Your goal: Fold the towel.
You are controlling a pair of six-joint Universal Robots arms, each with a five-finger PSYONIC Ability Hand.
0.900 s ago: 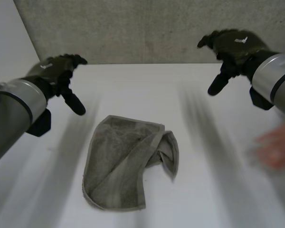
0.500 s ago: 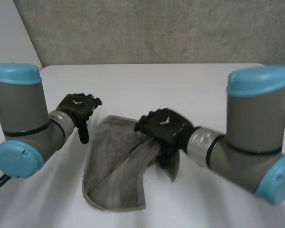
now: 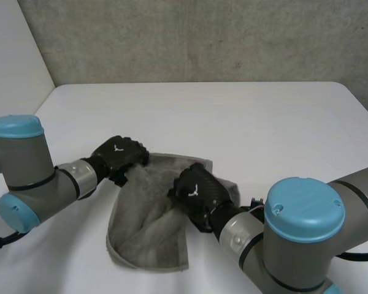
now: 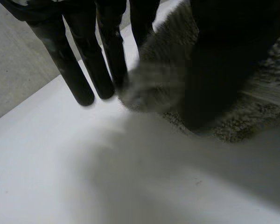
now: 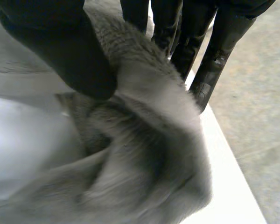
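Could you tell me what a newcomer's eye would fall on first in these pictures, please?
A crumpled grey towel lies on the white table, with both black hands on it. The left hand sits at its far left corner. The right hand is at its bunched right side, with a raised fold pinched between the thumb and fingers.

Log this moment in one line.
towel crumpled on table | left hand pinches far corner | right hand pinches right-side fold
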